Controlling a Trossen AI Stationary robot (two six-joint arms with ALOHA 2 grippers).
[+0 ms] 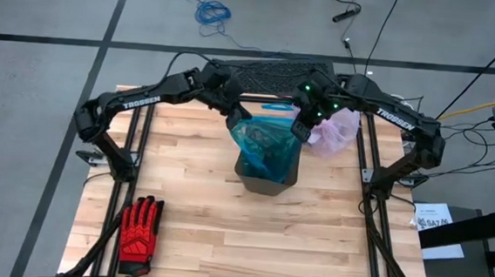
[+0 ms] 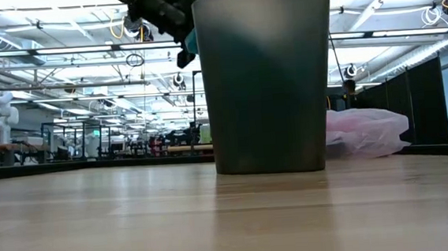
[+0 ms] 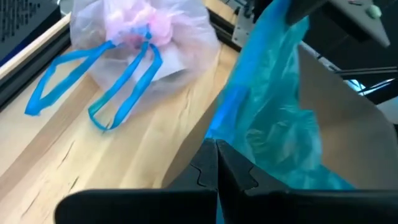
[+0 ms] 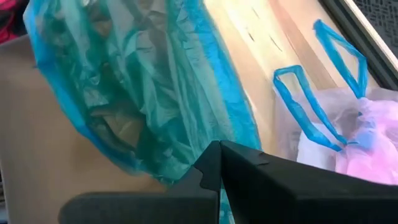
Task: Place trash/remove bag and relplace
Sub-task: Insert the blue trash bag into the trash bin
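A dark bin (image 1: 270, 185) stands upright mid-table, with a teal-blue plastic bag (image 1: 267, 144) in its opening. My left gripper (image 1: 238, 117) and my right gripper (image 1: 303, 130) are both shut on that bag's top, at the bin's far side. The bag, a pale pink liner (image 1: 340, 132) with blue drawstrings (image 3: 118, 81), lies on its side on the table right of the bin (image 2: 264, 83). The trash is hidden. My left gripper pinches the teal bag's top edge (image 3: 229, 130) between its two fingers at the bin's far-left side, slanting down from the far left. The film runs crumpled from the fingers into the bin. My right gripper pinches the teal bag's top edge (image 4: 186, 158) between its two fingers at the bin's far-right side, pointing steeply down. The film hangs in slack folds below into the bin.
A red-and-black work glove (image 1: 139, 227) lies at the near left of the table. Metal frame rails (image 1: 134, 139) run along both table sides. The pink liner (image 2: 367, 131) sits close to the bin's right wall. Bare wood (image 1: 249, 235) lies near the bin.
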